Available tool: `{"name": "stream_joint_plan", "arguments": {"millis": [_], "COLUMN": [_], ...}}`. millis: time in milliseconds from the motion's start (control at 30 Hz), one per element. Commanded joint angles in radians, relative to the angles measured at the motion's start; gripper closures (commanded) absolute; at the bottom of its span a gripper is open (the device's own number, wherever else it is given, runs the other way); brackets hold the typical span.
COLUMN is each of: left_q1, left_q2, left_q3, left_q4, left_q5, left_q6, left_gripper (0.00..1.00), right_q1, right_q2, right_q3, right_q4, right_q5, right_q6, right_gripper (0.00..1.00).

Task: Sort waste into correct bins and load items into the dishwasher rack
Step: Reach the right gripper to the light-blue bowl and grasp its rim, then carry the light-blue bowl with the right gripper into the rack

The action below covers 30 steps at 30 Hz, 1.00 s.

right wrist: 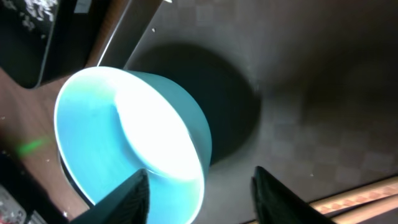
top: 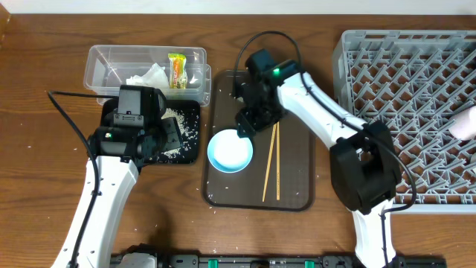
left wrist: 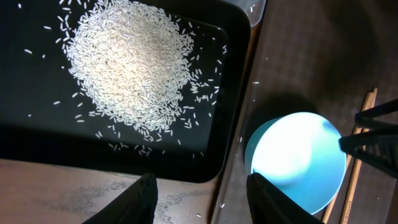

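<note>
A light blue bowl (top: 230, 152) stands on the brown serving tray (top: 294, 186), with the wooden chopsticks (top: 271, 164) to its right. My right gripper (top: 248, 123) is open and straddles the bowl's far rim: in the right wrist view (right wrist: 202, 202) one finger is over the bowl (right wrist: 124, 124) and the other is outside it. My left gripper (top: 169, 138) is open and empty above the near right edge of the black tray (left wrist: 37, 124), which holds a heap of rice (left wrist: 130, 62). The clear tub (top: 100, 59) holds the tissue (top: 149, 76) and the snack wrapper (top: 177, 71). The dark blue plate is out of view.
The grey dishwasher rack (top: 409, 74) fills the right side, with a pale cup-like thing (top: 465, 123) at its right edge. Loose rice grains lie on the wood round the black tray. The bowl (left wrist: 298, 162) and a chopstick (left wrist: 369, 101) also show in the left wrist view.
</note>
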Motion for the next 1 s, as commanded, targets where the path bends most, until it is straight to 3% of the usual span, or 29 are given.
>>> {"name": "stream_joint_plan", "arguments": {"millis": [0,300,367,467,700,967], "left_q1": [0.003,0.003,0.003,0.003,0.003,0.003], "left_q2": [0.006,0.006,0.006,0.006,0.006,0.006], "left_q3": [0.003,0.004,0.004,0.004,0.004,0.004], "left_q4": [-0.002,-0.002,-0.003,-0.003,-0.002,-0.002], "left_q5": [-0.013,-0.013,-0.013,-0.013,-0.013,-0.013], "left_q6": [0.006,0.006,0.006,0.006,0.006,0.006], "left_gripper": [0.50,0.50,0.50,0.50,0.50,0.50], "right_q1": [0.032,0.070,0.072,0.074,0.010,-0.156], "right_q2": [0.021,0.022,0.022,0.022,-0.047,-0.256], "right_q3": [-0.003,-0.059,-0.081,-0.092,-0.016,0.048], "right_q4": [-0.003,0.045,0.061,0.081,0.078,0.189], "right_q5": [0.103,0.143,0.142,0.142,0.243,0.870], "right_q6": [0.038,0.072,0.085,0.086,0.085,0.083], "right_gripper": [0.54,0.70,0.77,0.99,0.99,0.99]}}
